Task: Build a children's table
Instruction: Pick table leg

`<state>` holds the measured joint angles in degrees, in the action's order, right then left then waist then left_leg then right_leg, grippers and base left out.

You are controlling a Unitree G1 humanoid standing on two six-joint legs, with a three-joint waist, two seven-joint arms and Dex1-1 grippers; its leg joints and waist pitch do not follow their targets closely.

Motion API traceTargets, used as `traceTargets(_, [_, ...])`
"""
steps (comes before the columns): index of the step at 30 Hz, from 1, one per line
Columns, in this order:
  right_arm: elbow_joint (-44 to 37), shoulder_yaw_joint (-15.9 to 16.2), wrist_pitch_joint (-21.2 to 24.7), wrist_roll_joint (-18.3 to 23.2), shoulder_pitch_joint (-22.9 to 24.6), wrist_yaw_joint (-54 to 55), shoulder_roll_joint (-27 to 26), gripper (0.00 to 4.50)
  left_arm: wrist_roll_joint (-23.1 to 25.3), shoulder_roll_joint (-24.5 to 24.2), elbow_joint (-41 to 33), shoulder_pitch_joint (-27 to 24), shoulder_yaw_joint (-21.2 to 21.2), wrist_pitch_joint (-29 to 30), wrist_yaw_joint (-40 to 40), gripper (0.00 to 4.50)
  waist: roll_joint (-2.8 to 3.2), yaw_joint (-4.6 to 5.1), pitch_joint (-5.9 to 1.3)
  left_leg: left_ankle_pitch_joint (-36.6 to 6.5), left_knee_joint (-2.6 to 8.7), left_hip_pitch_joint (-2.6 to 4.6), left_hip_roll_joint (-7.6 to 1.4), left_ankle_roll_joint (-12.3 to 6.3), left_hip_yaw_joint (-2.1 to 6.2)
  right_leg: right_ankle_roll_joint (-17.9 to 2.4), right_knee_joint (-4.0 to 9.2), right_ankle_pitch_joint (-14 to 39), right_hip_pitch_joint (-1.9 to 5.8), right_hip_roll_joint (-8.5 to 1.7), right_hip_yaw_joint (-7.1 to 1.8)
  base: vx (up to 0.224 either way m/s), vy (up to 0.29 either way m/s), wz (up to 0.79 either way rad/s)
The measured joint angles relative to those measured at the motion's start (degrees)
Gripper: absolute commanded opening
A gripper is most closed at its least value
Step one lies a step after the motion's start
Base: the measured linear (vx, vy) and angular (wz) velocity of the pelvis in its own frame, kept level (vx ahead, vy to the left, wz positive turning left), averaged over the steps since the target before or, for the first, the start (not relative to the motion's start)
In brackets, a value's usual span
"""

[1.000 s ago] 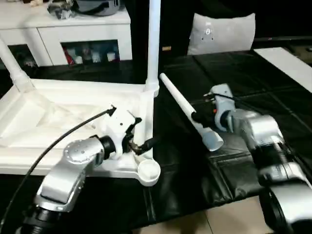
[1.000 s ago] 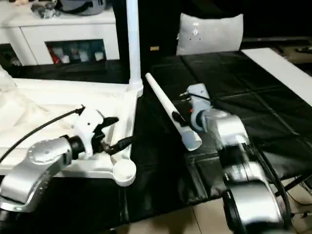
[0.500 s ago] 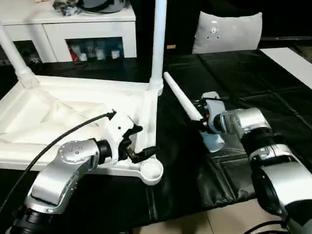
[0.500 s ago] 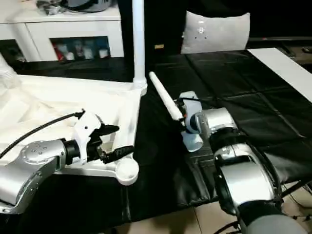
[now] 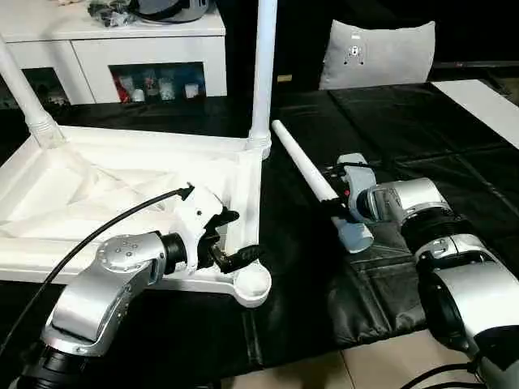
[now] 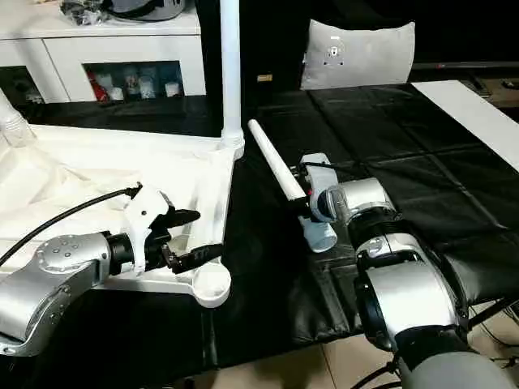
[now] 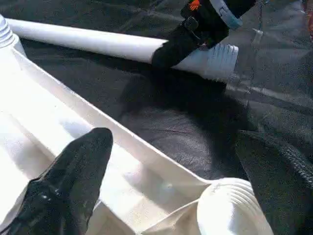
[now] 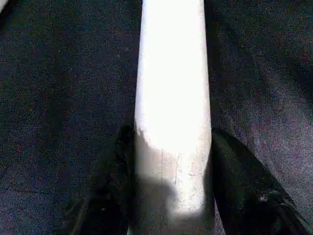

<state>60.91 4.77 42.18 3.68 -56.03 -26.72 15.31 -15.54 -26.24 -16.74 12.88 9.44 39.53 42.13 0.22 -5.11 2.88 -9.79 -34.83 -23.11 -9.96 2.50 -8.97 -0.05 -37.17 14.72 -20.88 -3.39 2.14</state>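
The children's table lies upside down, its white ribbed top (image 5: 243, 182) on the black worktable. One leg (image 5: 263, 65) stands upright in the far right corner, another (image 5: 24, 93) in the far left corner. A loose leg (image 5: 302, 166) lies flat right of the top, with its wide threaded end (image 5: 357, 237) nearest me. My right gripper (image 5: 332, 198) is shut on that leg near the wide end, a finger (image 8: 112, 186) pressed to each side. My left gripper (image 5: 235, 237) hangs open over the top's near right edge, just behind the round corner socket (image 5: 253, 284).
A white cabinet (image 5: 138, 40) stands behind the worktable, and a grey cushion (image 5: 377, 53) sits at the back right. A white board (image 5: 486, 97) lies at the far right. The worktable's front edge (image 5: 365, 340) runs close below my right forearm.
My right gripper has closed its fingers onto the loose leg, which has stayed on the worktable. The left gripper has held its place, open. The camera shifted a little.
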Motion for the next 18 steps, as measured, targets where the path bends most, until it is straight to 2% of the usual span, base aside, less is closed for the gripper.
traceTargets(5, [0.32, -0.70, -0.21, 0.00, -0.03, 0.55, -0.03, 1.86, -0.09, -0.04, 0.00, 0.00, 0.02, 0.10, -0.17, 4.50, -0.03, -0.01, -0.02, 0.01, 0.00, 0.00, -0.01, 0.00, -0.01, 0.00, 0.00, -0.01, 0.01, 0.00, 0.00, 0.000, 0.000, 0.00])
traceTargets(10, [0.44, -3.64, -2.48, 0.41, 0.45, 5.26, 0.26, 1.86, -0.20, 0.00, -1.01, -0.10, 0.02, 0.07, -1.14, 4.50, -0.04, -0.03, -0.02, 0.02, 0.02, -0.01, -0.01, 0.01, -0.06, 0.00, 0.01, -0.01, -0.02, 0.00, -0.01, 0.000, 0.000, 0.00])
traceTargets(13, [-1.32, -7.29, -6.46, 1.96, 2.49, 7.78, 0.83, 1.86, 0.03, 0.49, -1.33, -0.16, -0.10, -0.25, -1.88, 4.50, -0.14, -0.08, 0.03, 0.03, 0.06, -0.02, -0.02, 0.01, -0.09, 0.00, 0.03, -0.01, -0.04, -0.01, -0.01, 0.000, 0.000, 0.00])
traceTargets(16, [-8.91, -13.19, -14.14, 6.06, 7.67, 8.10, 1.03, 1.86, 1.12, 2.86, -0.83, 0.35, -0.70, -2.79, -4.88, 4.50, -0.19, -0.17, 0.07, 0.11, 0.15, -0.08, -0.03, -0.10, -0.24, 0.07, 0.06, -0.05, -0.16, -0.03, -0.08, 0.000, 0.000, 0.00])
traceTargets(18, [-14.23, -16.28, -16.31, 8.89, 9.71, 6.54, 0.97, 1.86, 1.70, 4.83, 0.53, 1.84, -1.20, -4.60, -6.75, 4.50, -0.19, -0.11, 0.07, 0.18, 0.22, -0.06, -0.05, -0.19, -0.26, 0.15, 0.07, -0.10, -0.16, -0.02, -0.06, 0.000, 0.000, 0.00])
